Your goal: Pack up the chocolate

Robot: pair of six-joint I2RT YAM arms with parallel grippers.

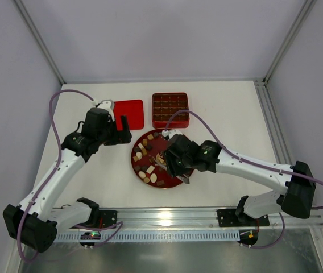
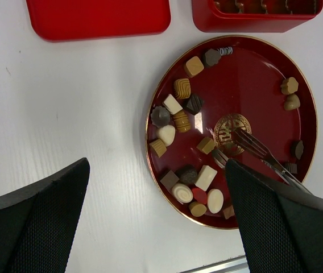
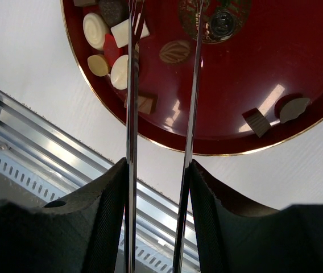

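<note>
- Right gripper (image 3: 158, 166): fingers partly closed, pinching thin metal tongs (image 3: 132, 85). The tong tips stand apart over the round red gold-rimmed plate (image 2: 252, 85), with no piece seen between them.
- Left gripper (image 2: 157, 165): spread wide, empty, near the plate's left rim.
- Small dark, tan and cream chocolate pieces (image 2: 181, 120): on the plate, crowded to its left; red compartment box (image 1: 170, 109) just beyond.
- Risk: the tips close among crowded neighbours and take two pieces or scatter them.
- Risk: a smooth piece slips from the narrow blades on the way to the box.

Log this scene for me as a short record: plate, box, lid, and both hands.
Plate: red, round, holds the loose chocolate pieces
Box: red, compartmented, beyond plate
Lid: red, lying left of box
Left hand: open, empty
Right hand: shut on metal tongs, tips near the gold emblem
</note>
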